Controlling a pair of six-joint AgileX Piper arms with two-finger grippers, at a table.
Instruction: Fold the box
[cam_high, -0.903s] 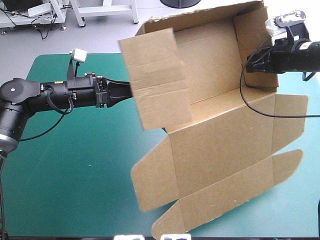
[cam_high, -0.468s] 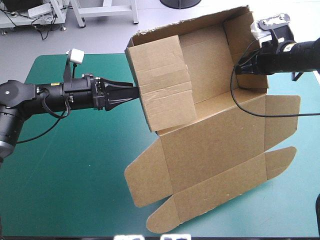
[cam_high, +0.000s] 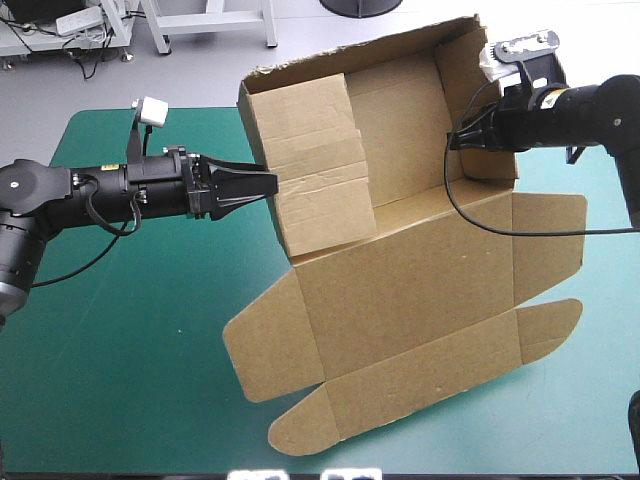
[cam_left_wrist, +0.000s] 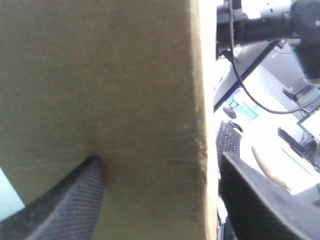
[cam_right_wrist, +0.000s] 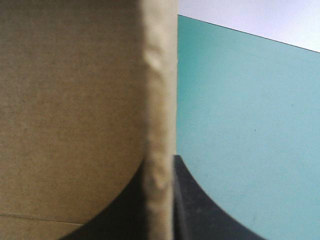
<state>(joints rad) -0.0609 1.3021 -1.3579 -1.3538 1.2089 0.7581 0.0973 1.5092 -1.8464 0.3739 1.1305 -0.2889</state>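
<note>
The brown box is held half raised over the teal-green table. Its back and side walls stand up, while the lid and flaps slope down toward the near edge. My left gripper reaches in from the left at the left side wall. In the left wrist view its black fingers stand wide apart, and the edge of the board runs between them. My right gripper is at the right side wall. Seen from the right wrist, this gripper is shut on the board's edge.
Bare teal-green cover lies to the left of and in front of the box. The lowest rounded flap hangs close to the table's near edge. The right arm shows beyond the board in the left wrist view.
The right gripper has carried the box leftward and a little lower. The left gripper, earlier in plain view to the left of the left wall, now shows its fingers astride that wall's edge.
</note>
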